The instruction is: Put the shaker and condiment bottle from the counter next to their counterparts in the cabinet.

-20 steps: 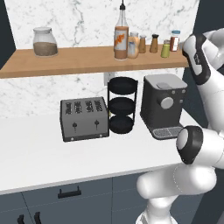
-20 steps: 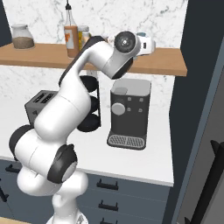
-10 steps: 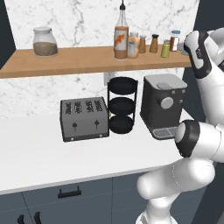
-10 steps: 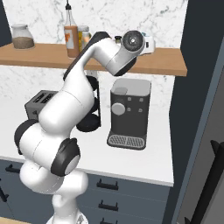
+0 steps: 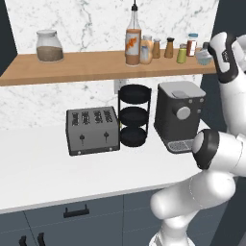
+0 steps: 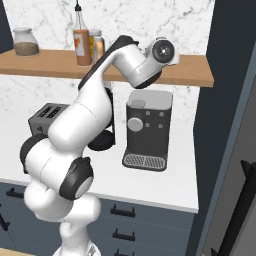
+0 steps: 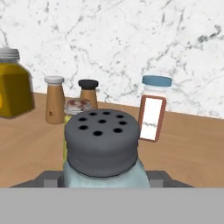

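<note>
You have the small squat pale blue-green translucent shaker [image 7: 103, 168] with its grey perforated cap sitting between the tips of the gripper [image 7: 103, 180], whose jaws hug its sides, at the right end of the long light-brown wooden shelf board [image 5: 86, 67]. Just behind it you see the yellow-green shaker [image 7: 75, 114], two brown shakers [image 7: 54, 99], the red container with a blue cap [image 7: 152, 113] and the squat yellow jar [image 7: 13, 89], with the tall slim bottle of orange-brown sauce [image 5: 133, 41] standing on the shelf left of that cluster. Below on the white bench [image 5: 48, 173] stand a grey toaster [image 5: 92, 130], a black tiered rack [image 5: 134, 115] and a dark coffee machine [image 5: 178, 115].
</note>
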